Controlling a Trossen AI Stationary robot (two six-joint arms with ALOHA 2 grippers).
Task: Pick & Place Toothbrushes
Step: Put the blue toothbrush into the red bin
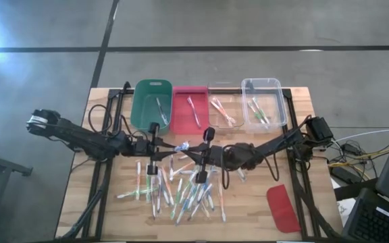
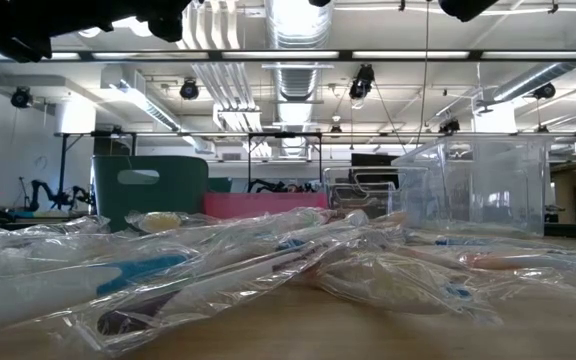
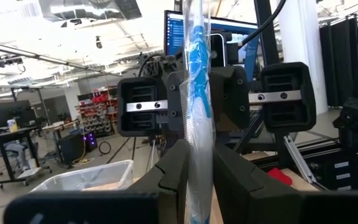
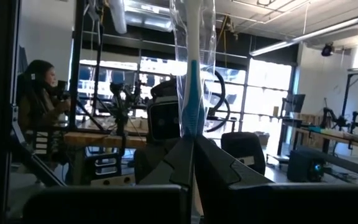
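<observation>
Nearest us, wrapped toothbrushes lie in a loose heap on the wooden table, spreading across its front middle; in the low view their crinkled clear wrappers fill the foreground. A flat red lid lies well apart by the table's right front edge, and bare wood stays open at both front corners.

Above the heap we see both arms meeting over the table's middle. The left gripper pinches one blue-accented toothbrush between its narrowed fingers, and the right gripper has its fingers pressed together on the same wrapped brush, which runs between them clear of the pile.

Farther back, four bins line the rear edge side by side: a green bin, a red bin, a clear bin and a taller clear bin, the first two holding one toothbrush each and the clear ones a couple each. Between bins and heap runs a strip of open wood.
</observation>
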